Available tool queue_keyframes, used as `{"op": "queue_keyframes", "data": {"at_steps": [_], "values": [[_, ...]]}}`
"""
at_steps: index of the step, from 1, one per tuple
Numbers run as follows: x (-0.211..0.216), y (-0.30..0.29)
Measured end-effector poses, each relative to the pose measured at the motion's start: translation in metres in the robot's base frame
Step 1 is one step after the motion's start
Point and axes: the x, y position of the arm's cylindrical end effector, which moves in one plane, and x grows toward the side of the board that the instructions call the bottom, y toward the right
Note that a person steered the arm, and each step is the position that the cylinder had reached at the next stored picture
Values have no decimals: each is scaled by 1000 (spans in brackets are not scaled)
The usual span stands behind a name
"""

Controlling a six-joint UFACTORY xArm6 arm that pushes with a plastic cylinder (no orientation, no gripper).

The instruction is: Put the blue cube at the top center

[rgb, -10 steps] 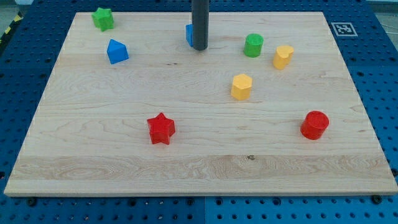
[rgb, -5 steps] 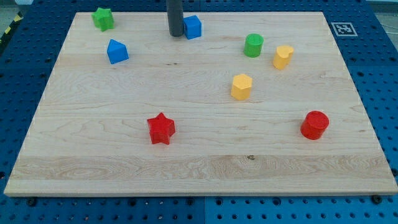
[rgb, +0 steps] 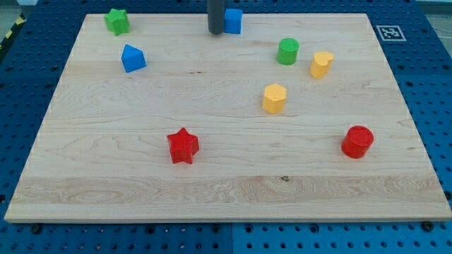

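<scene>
At the table's (rgb: 212,176) top edge, my tip (rgb: 216,32) seems to touch the blue cube's (rgb: 233,20) left face. We carry no gripper, so nothing is grasped; we judge the cube light, rigid and easy to slide, best pushed squarely on a flat side.

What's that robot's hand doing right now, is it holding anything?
No hand or jaws: the arm ends in a rod, holding nothing.
My tip rests against the left side of the blue cube, near the board's top centre.

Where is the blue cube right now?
The blue cube sits at the view's top, near the board's centre, with my tip right against its left side. Its nearest block is the green cylinder, to its lower right.
</scene>
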Motion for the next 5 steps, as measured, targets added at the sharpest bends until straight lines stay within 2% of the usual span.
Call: {"op": "queue_keyframes", "data": {"at_steps": [1,5], "values": [[17,-9],[22,-17]]}}
